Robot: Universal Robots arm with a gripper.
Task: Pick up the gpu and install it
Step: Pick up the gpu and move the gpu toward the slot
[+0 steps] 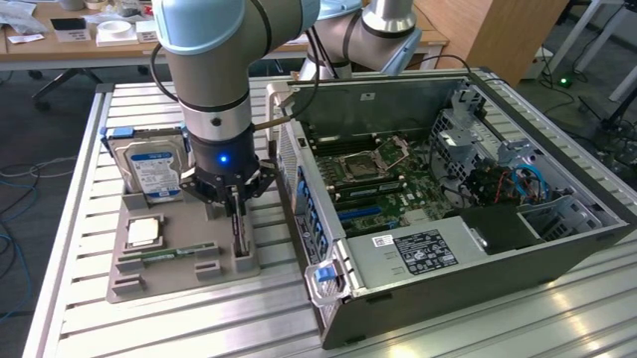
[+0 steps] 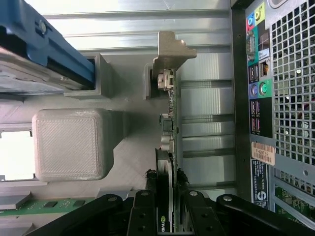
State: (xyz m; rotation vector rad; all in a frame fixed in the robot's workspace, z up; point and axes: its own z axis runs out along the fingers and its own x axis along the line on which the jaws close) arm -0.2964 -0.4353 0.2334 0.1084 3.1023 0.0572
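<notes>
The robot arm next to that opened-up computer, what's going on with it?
One robot arm is working on the table. Its pincer is down at the top edge of the graphics card, which stands on edge in a slot of the gray holder. The card is not yet in the open computer beside it. A hard drive and a memory stick sit in the same holder.

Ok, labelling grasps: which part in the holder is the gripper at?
The gpu: the thin card on edge beside the computer case; hard drive and memory stick sit apart.
</notes>
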